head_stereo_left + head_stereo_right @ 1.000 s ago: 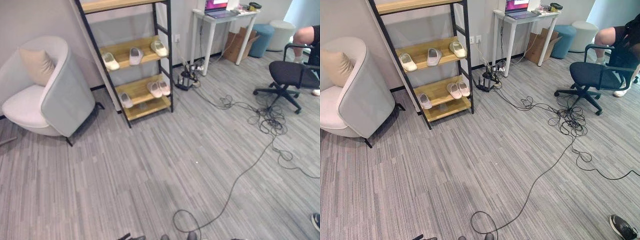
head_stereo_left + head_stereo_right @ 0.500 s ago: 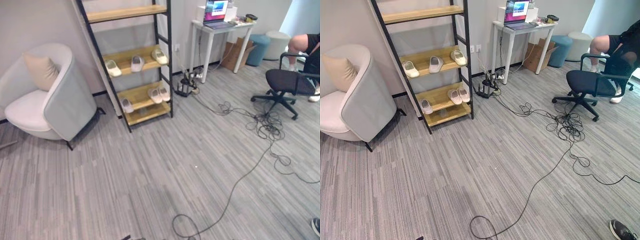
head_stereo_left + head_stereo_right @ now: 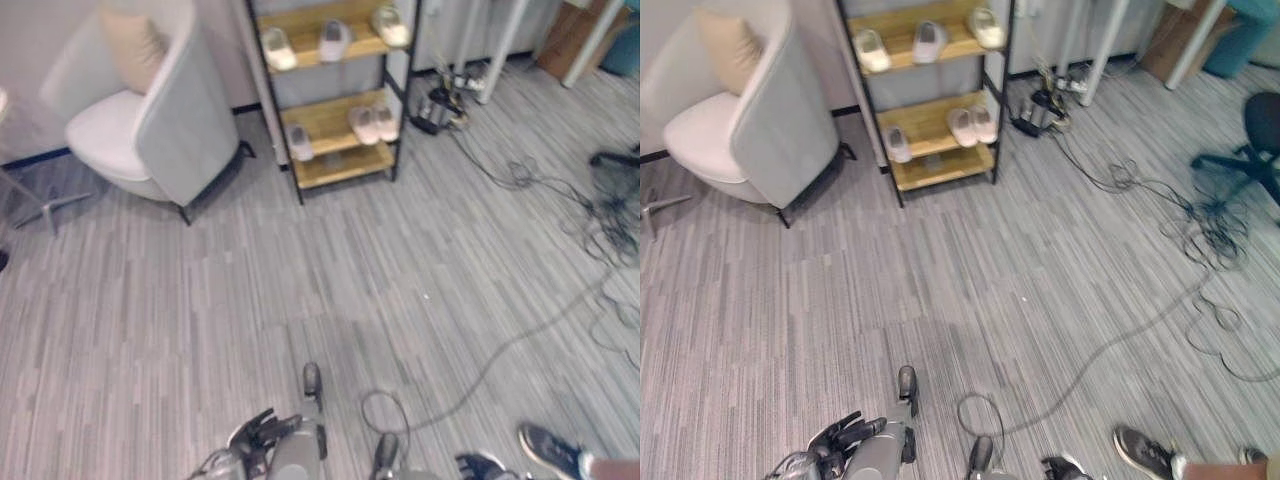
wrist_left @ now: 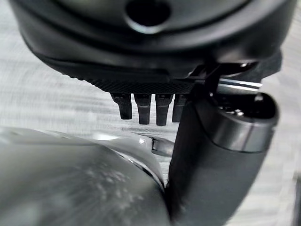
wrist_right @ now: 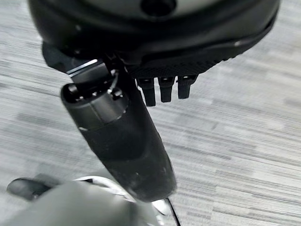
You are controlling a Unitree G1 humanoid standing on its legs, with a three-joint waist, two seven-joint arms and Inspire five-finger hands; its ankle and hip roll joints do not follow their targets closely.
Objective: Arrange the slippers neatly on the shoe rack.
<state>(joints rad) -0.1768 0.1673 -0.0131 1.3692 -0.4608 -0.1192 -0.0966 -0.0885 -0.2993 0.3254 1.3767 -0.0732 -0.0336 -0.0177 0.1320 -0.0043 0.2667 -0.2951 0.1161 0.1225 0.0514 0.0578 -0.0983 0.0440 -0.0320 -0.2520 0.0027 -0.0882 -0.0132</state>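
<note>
Change: our view had tipped down; wooden black-framed shoe rack (image 3: 335, 100) and pale slippers (image 3: 372, 122) sat unmoved.
Left hand (image 3: 262, 432): fingers (image 4: 141, 107) loosely open, empty, far from rack.
Right hand (image 5: 155, 56): fingers (image 5: 162, 88) relaxed, empty.
Meaning: we judged the arranging apparently unfinished.

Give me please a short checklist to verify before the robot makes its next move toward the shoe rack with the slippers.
1. Left hand free: ok, fingers straight, holding nothing.
2. Right hand free: ok, fingers straight, holding nothing.
3. Slippers within reach: not ok, shoe rack stands far across the floor.
4. Slippers tidy: not ok; upper three are spaced apart, lower pair sits together, one slipper lies apart.
5. Path safe: not ok, cable crosses the floor on the right.
6. Bystander clear: not ok, a person's shoe is close by.
</note>
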